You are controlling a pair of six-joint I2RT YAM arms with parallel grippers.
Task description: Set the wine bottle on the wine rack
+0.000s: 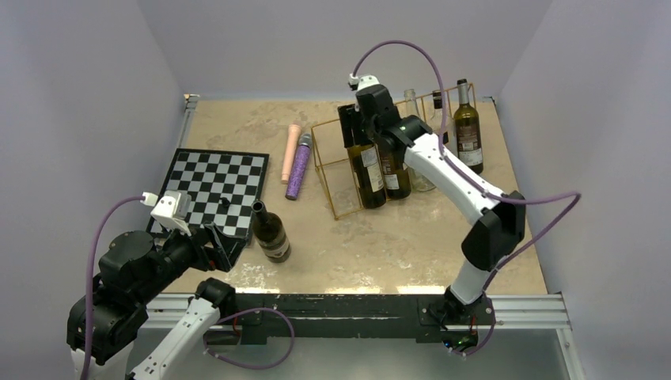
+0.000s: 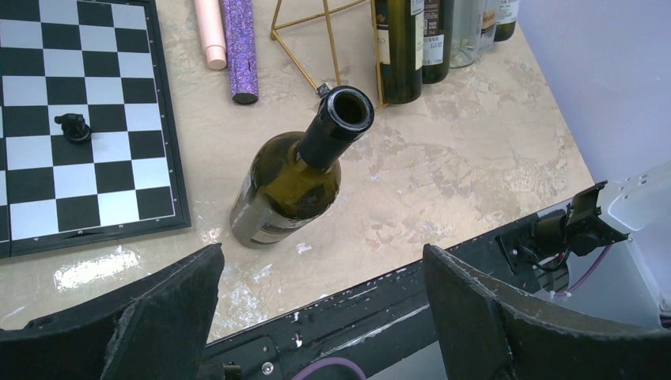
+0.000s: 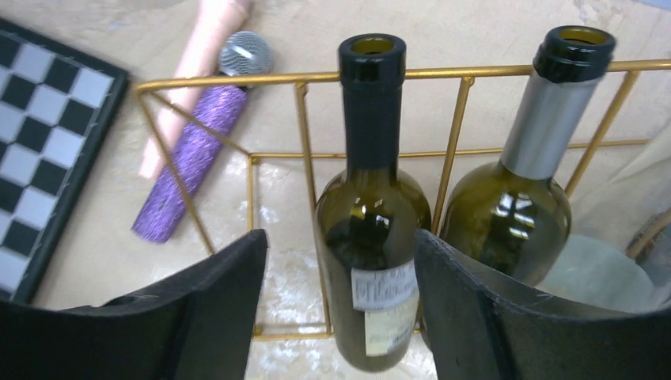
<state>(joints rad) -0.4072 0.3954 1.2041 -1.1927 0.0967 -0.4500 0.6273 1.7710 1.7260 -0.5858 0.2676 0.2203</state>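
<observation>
Wine bottle [image 3: 372, 214] in rack [image 3: 237, 79], btwn spread R tool [image 3: 339, 237].

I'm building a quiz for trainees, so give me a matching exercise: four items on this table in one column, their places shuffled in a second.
1 black chess piece
2 purple microphone
3 lone wine bottle
4 bottle at the right end effector

A standing in the wine rack
B lying between chessboard and rack
C on a chessboard square
D upright on bare table

Pairs: 1-C, 2-B, 3-D, 4-A
</observation>
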